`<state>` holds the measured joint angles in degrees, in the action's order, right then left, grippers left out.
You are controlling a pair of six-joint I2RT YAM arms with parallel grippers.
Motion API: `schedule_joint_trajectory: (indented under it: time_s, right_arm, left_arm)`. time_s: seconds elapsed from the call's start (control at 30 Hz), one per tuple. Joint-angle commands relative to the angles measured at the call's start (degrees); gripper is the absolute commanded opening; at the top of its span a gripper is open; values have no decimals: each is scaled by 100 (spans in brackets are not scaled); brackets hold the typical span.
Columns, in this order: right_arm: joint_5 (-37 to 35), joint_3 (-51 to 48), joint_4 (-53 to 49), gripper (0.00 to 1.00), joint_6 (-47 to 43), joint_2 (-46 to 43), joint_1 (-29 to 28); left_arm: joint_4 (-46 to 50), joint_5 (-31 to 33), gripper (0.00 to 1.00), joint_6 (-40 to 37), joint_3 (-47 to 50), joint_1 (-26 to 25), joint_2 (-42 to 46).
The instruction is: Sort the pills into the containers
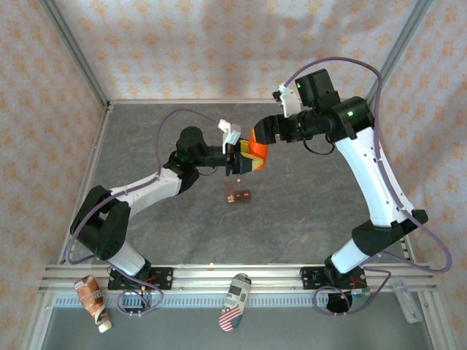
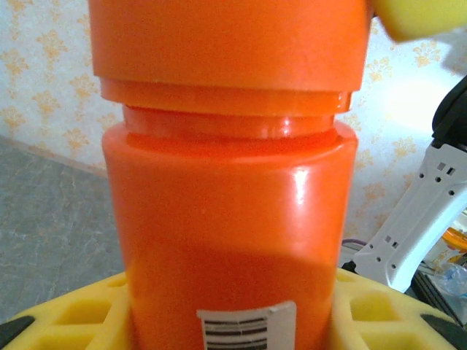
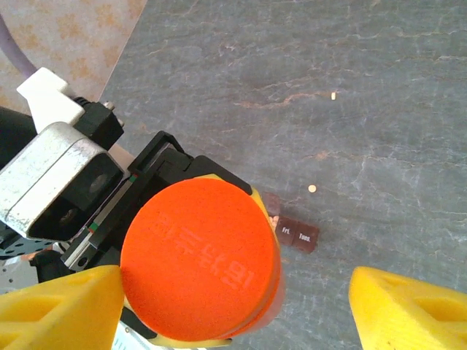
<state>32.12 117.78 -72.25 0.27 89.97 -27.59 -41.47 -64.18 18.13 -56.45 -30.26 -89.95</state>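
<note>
The grey table (image 1: 146, 146) carries the whole scene. The left arm (image 1: 139, 191) and the right arm (image 1: 372, 175) reach in from the near edge and meet over the middle of it. Between them is an orange bottle (image 2: 233, 219) with a barcode label. The left gripper (image 1: 242, 162) is clamped on the bottle's body, with a yellow pad on each side. The right gripper (image 3: 233, 299) is at the bottle's cap (image 3: 197, 259). Its yellow fingers (image 3: 408, 310) stand wide apart: one is just beside the cap's edge and the other is well away from it. The containers (image 1: 238, 195) are a small dark red-brown box on the table, just near of the left gripper and the bottle, touching neither gripper. Two pills (image 3: 312, 188) lie loose on the table beside the box. A few pale specks seem to sit in the compartment at the box's left end.
</note>
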Motion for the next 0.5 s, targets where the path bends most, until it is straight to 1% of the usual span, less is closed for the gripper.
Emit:
schedule_joint_trajectory:
  time_s: [0.0,0.1,0.3,0.47]
  right_arm:
    - [137,105,-123,79,-139,26,-34]
    - [102,101,-117,79,-148,79,-92]
    - [49,156,-105,75,-171,153,-123]
    - [12,267,-105,75,-155,245,-123]
  left_arm:
    - [-488,-200,0,137,-241,10,-4]
    - [-453,-218,0,133,-262,4,-17]
    - [-383,-269,0,157,-312,2,-75]
    - [-320,-318,0,156,-332,5,-95]
